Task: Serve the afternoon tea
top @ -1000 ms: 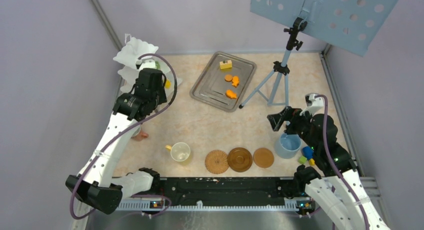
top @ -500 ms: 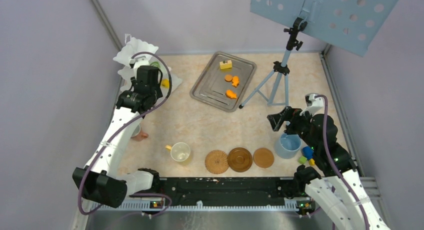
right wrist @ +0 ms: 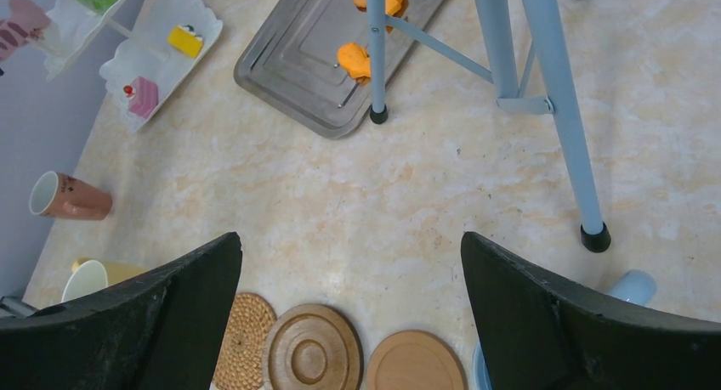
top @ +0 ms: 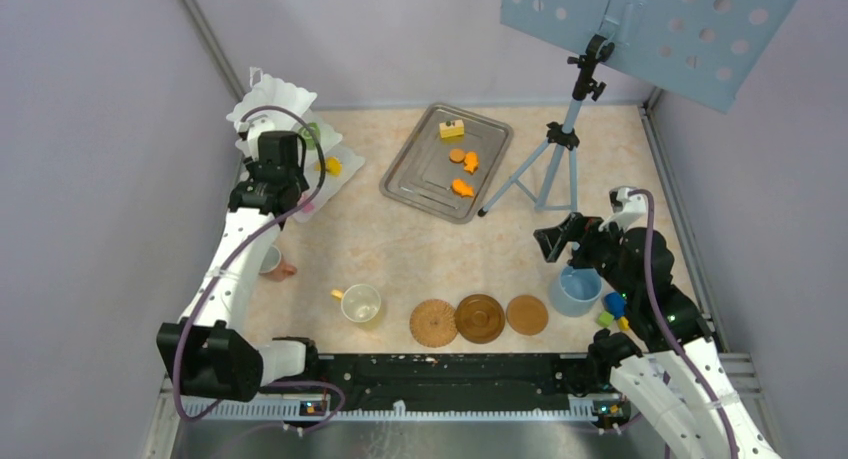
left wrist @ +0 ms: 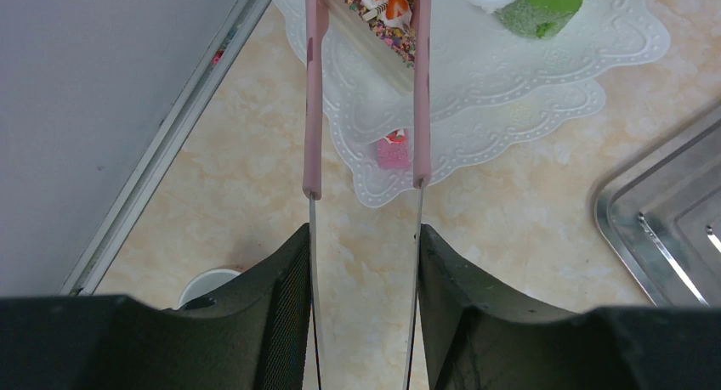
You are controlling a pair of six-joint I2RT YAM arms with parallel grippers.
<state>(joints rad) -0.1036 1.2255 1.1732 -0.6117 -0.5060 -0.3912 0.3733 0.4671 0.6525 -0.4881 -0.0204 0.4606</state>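
Because the toy cakes are so tiny, the left gripper point(left wrist: 364, 262) does not pinch them itself. Its jaws are clenched on the thin metal ends of the long pink plastic tongs point(left wrist: 313, 110), which reach out over the white lacy three-tier stand point(left wrist: 527, 93) at the far left. The tong tips are apart. A sprinkle-topped cake point(left wrist: 383, 3) shows between them, but I cannot tell if they touch it.

A small pink slice point(left wrist: 393, 150) lies on the bottom plate, near its bumpy edge. The fuzzy green swirl roll point(left wrist: 544, 12) sits on a plate higher up, and the yellow wedge point(right wrist: 184, 41) is on the stand too.

The orange biscuits point(top: 462, 187) wait on the shiny flat steel tray point(top: 420, 174) to the right of the stand.

The right gripper point(right wrist: 350, 245) hangs over the near right with its jaws wide apart and holding nothing. Below it are the three round brown coasters point(top: 480, 317), one woven and two smooth wood, probably waiting for cups.
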